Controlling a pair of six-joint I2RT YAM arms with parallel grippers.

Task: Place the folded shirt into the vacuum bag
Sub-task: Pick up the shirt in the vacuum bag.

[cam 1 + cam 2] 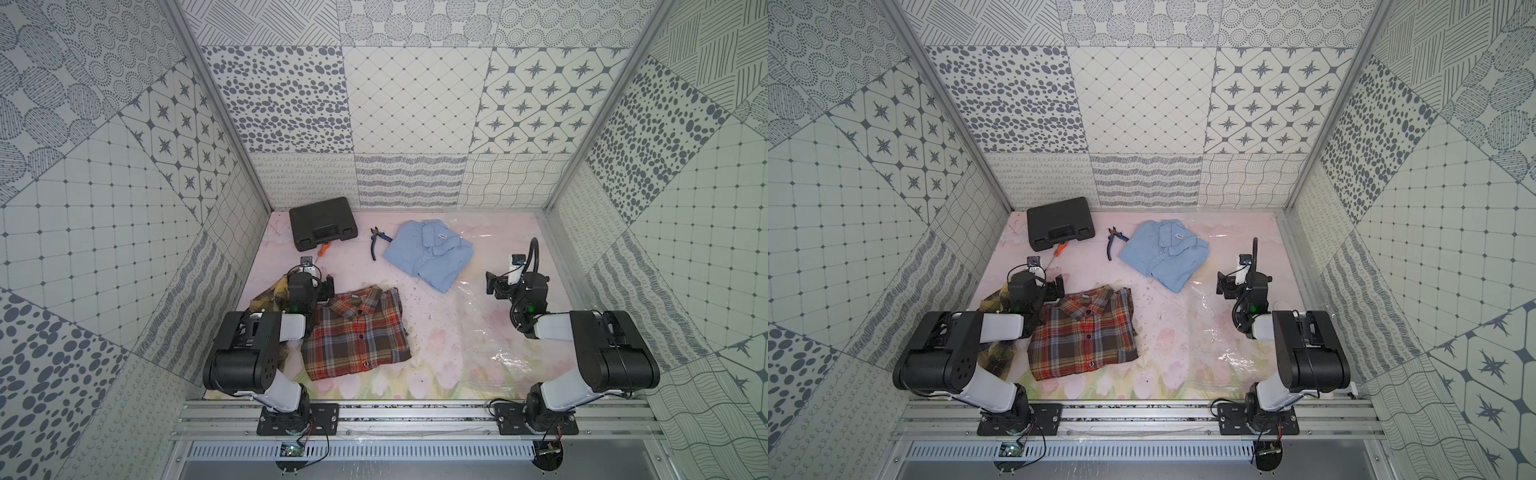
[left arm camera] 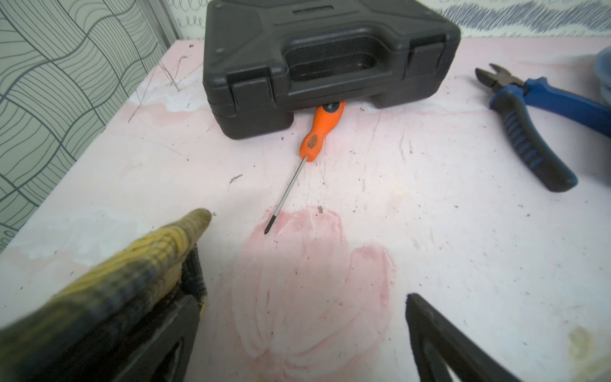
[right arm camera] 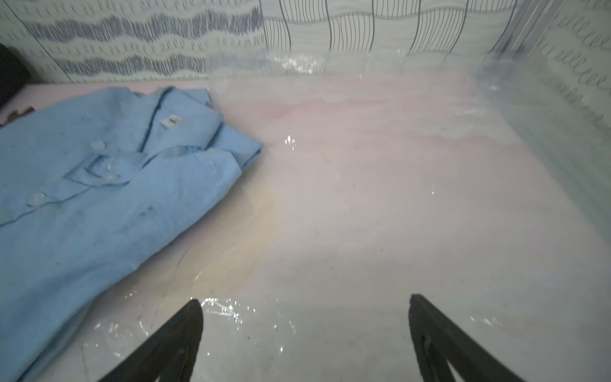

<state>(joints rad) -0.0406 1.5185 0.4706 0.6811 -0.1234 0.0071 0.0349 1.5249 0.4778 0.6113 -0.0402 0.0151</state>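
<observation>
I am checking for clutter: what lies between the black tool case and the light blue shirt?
Blue-handled pliers lie there, nearer the light blue shirt than the black tool case; both top views show them.

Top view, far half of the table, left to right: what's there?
black tool case → blue-handled pliers → folded blue shirt → right claw. Skipped: the orange screwdriver, which overlaps the case's span, and the clear bag, which spreads under the shirt and claw.

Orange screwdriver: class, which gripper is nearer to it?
Left. The left gripper hovers open just short of the tip of the orange screwdriver; the right gripper is far off, beyond the blue shirt.
</observation>
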